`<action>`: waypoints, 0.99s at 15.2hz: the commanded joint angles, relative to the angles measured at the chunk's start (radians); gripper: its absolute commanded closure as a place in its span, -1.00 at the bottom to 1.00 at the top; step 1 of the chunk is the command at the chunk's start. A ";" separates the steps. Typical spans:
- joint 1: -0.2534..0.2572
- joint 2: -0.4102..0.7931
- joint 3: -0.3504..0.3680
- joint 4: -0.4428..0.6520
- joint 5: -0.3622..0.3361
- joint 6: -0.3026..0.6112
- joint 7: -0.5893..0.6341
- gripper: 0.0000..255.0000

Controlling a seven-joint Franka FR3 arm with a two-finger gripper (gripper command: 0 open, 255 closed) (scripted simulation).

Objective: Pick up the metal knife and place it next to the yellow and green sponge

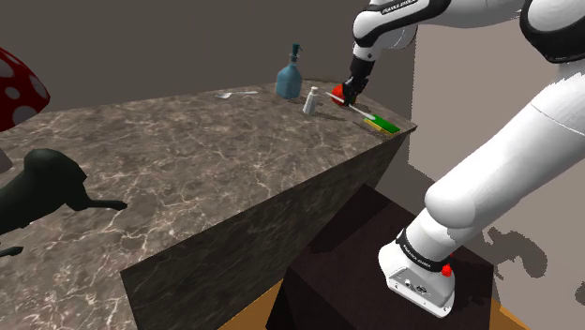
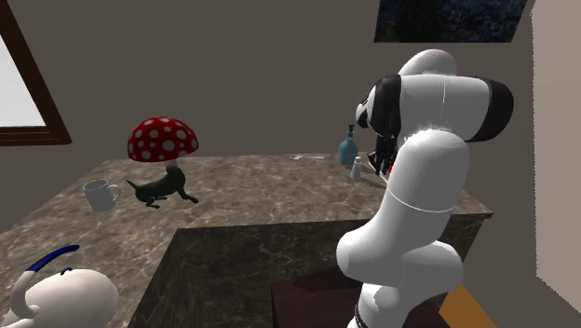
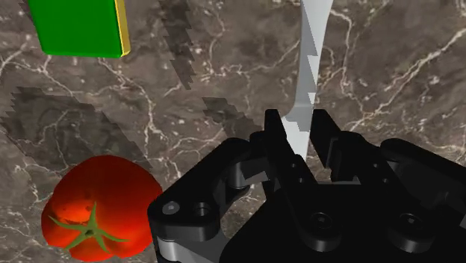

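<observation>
The dark veined marble worktop (image 1: pixel 206 159) spans most of the shoulder view, and the white robot arm (image 1: pixel 506 159) rises from the dark box stand (image 1: pixel 356 281) at its lower right and reaches to the worktop's far corner. At the other end of the worktop, in the second exterior view, a red white-spotted mushroom figure (image 2: pixel 163 139) stands over a black dog figure (image 2: pixel 160 189), with a white mug (image 2: pixel 98 194) near them towards that view's left. A blue bottle (image 1: pixel 290 80) stands near the far edge, just beside a small white shaker (image 1: pixel 310 101). The black two-finger hand (image 3: pixel 299 123) is clenched on the pale grey knife (image 3: pixel 312 67). Its fingers clasp the knife from both sides, and the blade runs out ahead of them over the marble. The blade's jagged shadow falls apart from it on the stone. A red tomato (image 3: pixel 93 213) with a green stalk lies close beside the hand. The green sponge with a yellow edge (image 3: pixel 75 26) lies further out on the tomato's side of the blade, apart from the knife and near the worktop's corner.
</observation>
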State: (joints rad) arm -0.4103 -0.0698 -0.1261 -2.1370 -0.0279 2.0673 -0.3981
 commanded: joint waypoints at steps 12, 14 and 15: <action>-0.153 0.261 -0.134 0.318 0.064 -0.059 -0.313 1.00; -0.181 0.313 -0.146 0.387 0.082 -0.078 -0.357 1.00; -0.197 0.341 -0.151 0.424 0.091 -0.089 -0.378 1.00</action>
State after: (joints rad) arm -0.5933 0.2480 -0.2720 -1.7518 0.0551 1.9956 -0.7551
